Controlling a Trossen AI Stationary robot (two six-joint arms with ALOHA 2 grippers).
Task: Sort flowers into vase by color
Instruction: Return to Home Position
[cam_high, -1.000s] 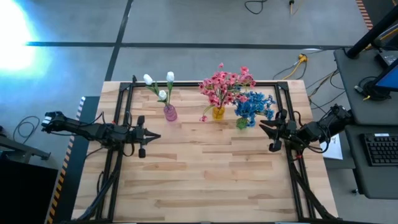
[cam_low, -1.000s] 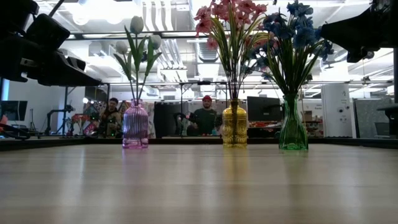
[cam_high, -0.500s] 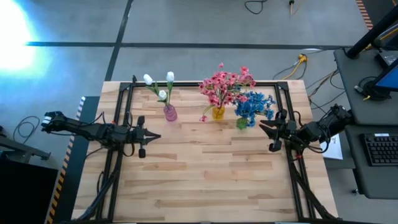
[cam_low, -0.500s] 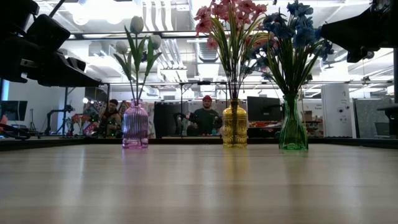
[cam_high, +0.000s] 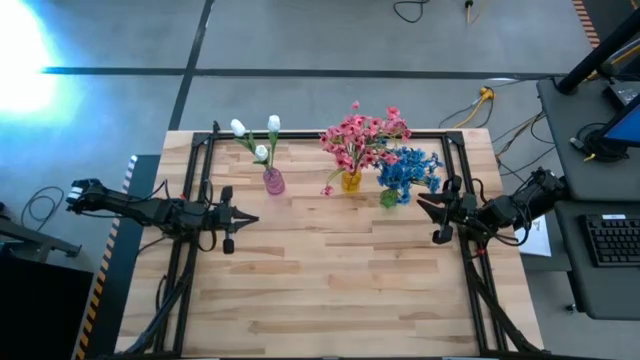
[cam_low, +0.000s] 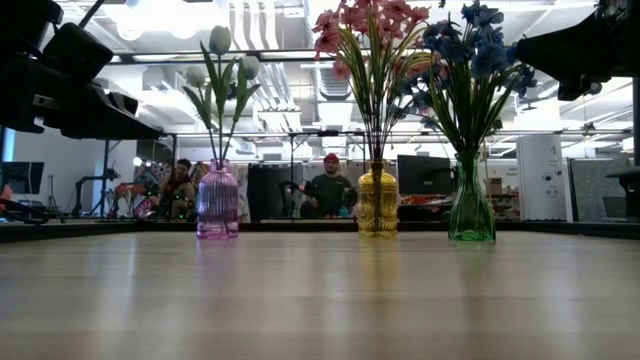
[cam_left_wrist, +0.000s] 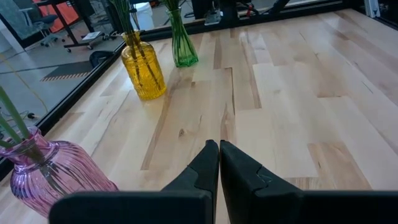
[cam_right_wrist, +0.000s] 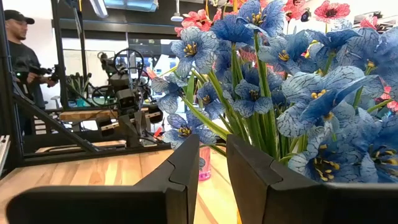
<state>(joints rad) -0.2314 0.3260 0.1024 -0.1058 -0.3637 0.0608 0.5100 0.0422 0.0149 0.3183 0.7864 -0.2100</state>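
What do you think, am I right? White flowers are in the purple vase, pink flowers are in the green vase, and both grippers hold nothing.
Not quite. The low view shows the pink flowers in the yellow vase; the green vase holds the blue flowers. The rest stands: white flowers in the purple vase, left gripper and right gripper holding nothing.

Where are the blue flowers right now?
Seen from above, the blue flowers stand in the green vase at the right end of the vase row, beside the pink flowers and just ahead of the right gripper.
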